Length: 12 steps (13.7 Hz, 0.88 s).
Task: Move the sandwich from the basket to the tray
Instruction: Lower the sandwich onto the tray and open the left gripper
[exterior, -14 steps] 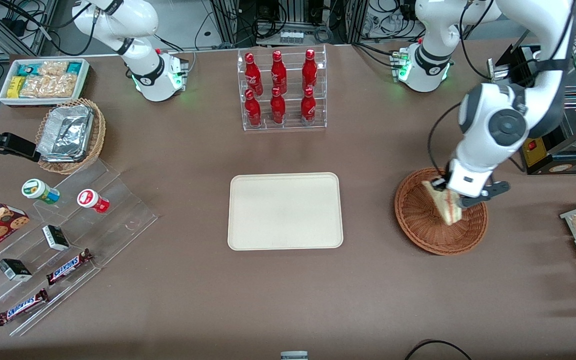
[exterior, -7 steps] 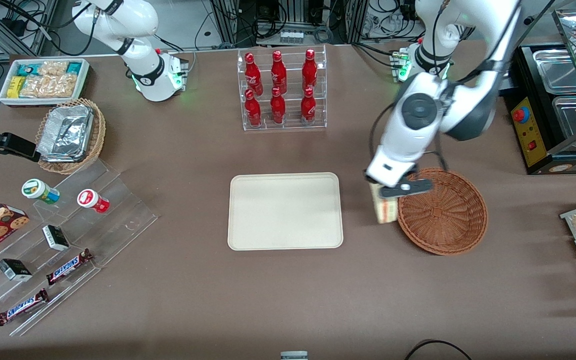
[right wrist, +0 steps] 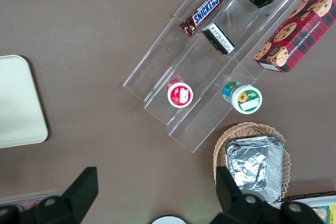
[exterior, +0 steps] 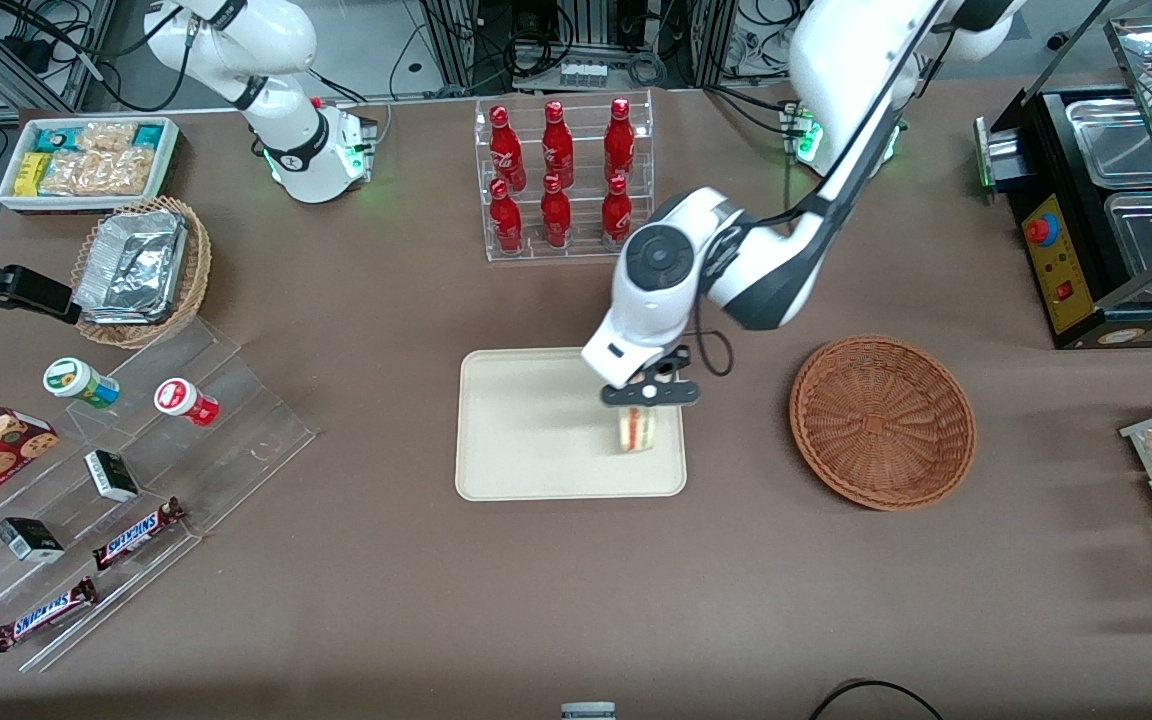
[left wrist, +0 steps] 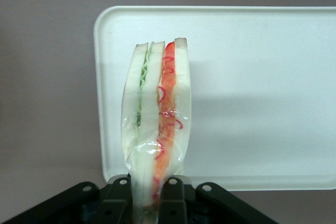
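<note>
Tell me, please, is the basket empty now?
Empty: the basket shows only bare weave; the pincer holds the sandwich over the tray.

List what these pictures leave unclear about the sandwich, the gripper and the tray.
- Whether the sandwich touches the tray: neither front nor wrist view settles it.
- The sandwich's pinched end: hidden inside the gripper in the wrist view.
- The tray's rim toward the working arm's end: partly covered by arm and sandwich in the front view.

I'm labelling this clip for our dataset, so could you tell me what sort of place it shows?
Probably a robotics lab staged as a snack shop: a rack of red bottles, stepped acrylic shelves of chocolate bars, and equipment cables at the table's edge. The gripper, over the tray, is shut on the sandwich; the basket is empty.
</note>
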{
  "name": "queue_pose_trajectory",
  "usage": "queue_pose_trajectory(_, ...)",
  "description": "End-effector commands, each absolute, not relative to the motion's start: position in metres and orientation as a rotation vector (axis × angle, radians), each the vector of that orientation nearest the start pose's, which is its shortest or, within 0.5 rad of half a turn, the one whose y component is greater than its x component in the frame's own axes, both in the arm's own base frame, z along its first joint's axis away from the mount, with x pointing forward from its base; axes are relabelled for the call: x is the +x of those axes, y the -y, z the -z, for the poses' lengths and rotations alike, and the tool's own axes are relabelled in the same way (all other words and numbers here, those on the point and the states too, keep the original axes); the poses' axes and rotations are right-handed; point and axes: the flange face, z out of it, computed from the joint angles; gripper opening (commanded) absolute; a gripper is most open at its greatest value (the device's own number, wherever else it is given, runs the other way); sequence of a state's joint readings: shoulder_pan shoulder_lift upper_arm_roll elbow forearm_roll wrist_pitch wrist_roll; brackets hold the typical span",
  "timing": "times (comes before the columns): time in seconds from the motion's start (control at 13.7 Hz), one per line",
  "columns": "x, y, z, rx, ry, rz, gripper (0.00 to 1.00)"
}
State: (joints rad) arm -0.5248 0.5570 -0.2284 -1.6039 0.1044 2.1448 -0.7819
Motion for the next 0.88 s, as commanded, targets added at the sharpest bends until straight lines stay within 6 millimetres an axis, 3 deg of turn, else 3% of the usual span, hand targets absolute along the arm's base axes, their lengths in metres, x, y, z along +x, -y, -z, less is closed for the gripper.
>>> queue_pose_trajectory(0.0,0.524,0.477,-0.297,-3.134,-0.035,-0.013,0.0)
queue_pose_trajectory(0.36,0.526,0.48,-0.257,-3.083,-0.04,-0.021,0.0)
queue_pose_trajectory(0.8,0.526,0.481,-0.237,-3.068,-0.06,-0.006,0.0)
